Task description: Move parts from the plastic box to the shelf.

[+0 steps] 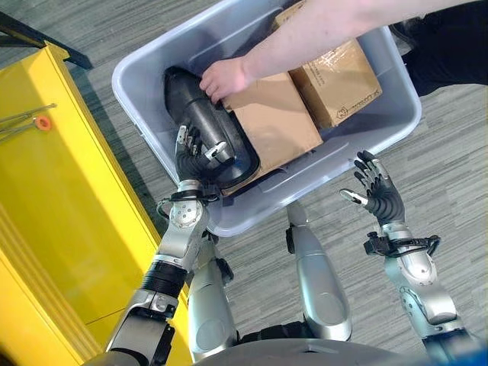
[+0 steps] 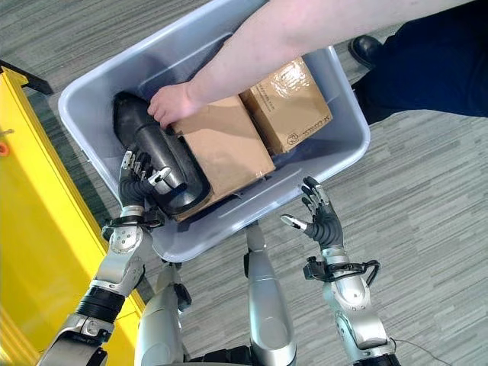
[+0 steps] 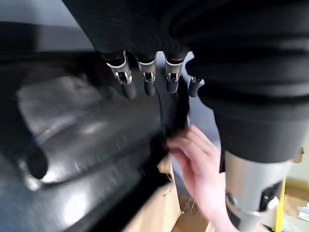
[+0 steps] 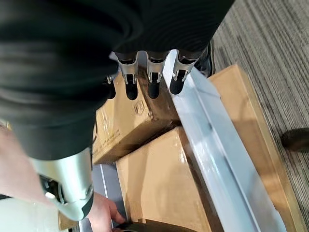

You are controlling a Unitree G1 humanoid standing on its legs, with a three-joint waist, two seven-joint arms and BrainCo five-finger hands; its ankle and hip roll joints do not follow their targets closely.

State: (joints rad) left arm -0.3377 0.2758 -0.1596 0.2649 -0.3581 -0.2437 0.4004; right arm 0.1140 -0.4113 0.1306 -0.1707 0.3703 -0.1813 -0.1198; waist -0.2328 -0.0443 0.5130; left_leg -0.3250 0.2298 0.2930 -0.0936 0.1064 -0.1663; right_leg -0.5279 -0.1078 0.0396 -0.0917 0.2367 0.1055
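**Bulky black part needs a firm grip**

The black moulded part (image 1: 206, 130) lies at the plastic box's (image 1: 152, 130) left, looking rigid and smooth; the left robot hand (image 1: 192, 149) rests open against its near end. The right robot hand (image 1: 374, 187) hovers spread, lower right.

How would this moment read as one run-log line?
left robot hand: on black moulded plastic part in grey plastic box | right robot hand: open, outside box | person's hand: on part

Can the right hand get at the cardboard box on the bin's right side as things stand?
Probably yes. The right hand hovers open just outside the plastic box's near rim, and the cardboard box lies uncovered beyond it. The person's arm crosses its far end, so watch that.
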